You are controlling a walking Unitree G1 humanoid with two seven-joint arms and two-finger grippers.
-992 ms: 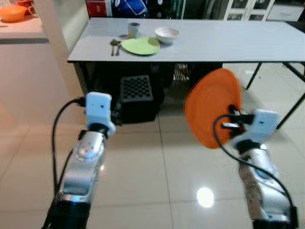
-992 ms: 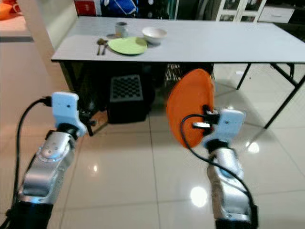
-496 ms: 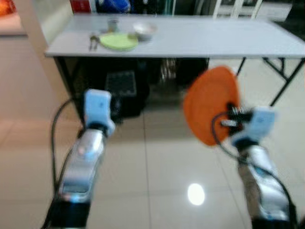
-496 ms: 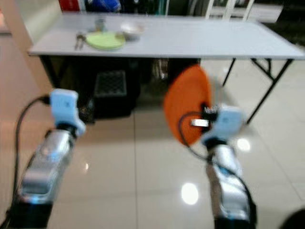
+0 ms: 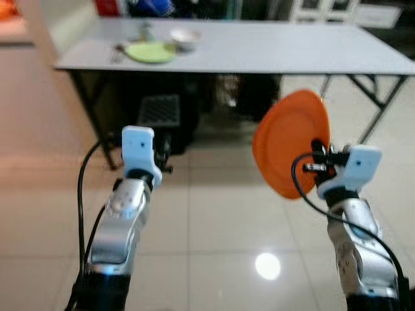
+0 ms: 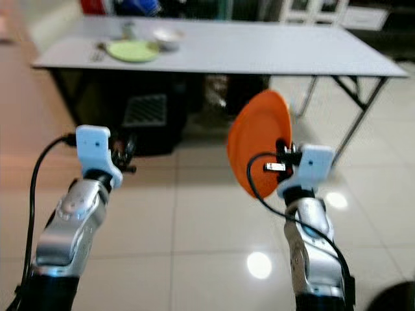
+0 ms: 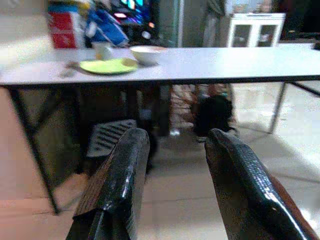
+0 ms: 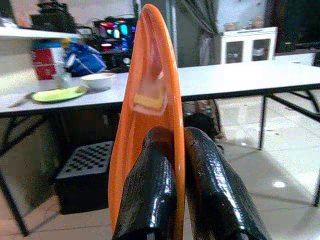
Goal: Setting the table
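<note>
Orange plastic, by the look of it: the plate (image 5: 288,142) stands on edge in the right tool (image 8: 172,170), whose fingers pinch its rim, well short of the grey counter (image 5: 272,45); the left tool (image 7: 172,165) is spread and holds nothing. To carry well, I would keep the pinch firm and the plate clear of the counter's edge on approach, then level it over a bare stretch beside the green plate (image 5: 150,52) and white bowl (image 5: 185,37); a tilt at release could send it sliding. The head views are blurred; the items beside the green plate are too small to name; how deep the fingers bite on the rim is hidden.
</note>
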